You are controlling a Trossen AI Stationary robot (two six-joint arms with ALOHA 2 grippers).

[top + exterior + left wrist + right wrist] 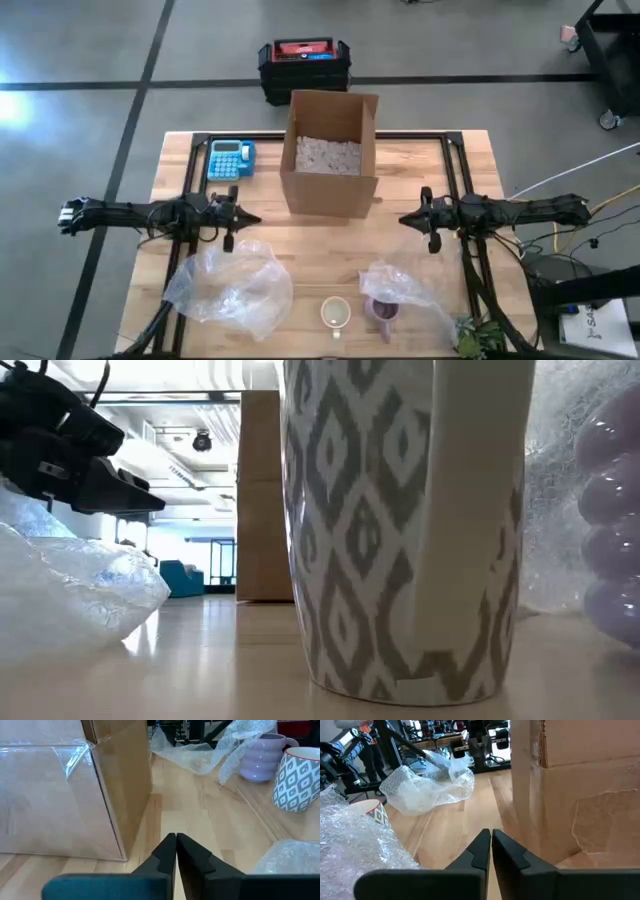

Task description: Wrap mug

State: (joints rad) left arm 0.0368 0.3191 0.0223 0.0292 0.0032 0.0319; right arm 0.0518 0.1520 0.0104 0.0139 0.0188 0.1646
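Near the worktop's (420,250) front edge stands the patterned mug (335,313), unwrapped, and both empty, closed claws, left claw (252,217) and right claw (405,218), could knock it off reaching for bubble wrap (232,288).

Lavender mug (383,312) partly under bubble wrap (400,288), seemingly.

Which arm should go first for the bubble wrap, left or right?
Probably left. Its end effector, shut, hovers right beside the loose bubble wrap sheet, which lies free. The right end effector, also shut, is near wrap already draped over the purple mug.
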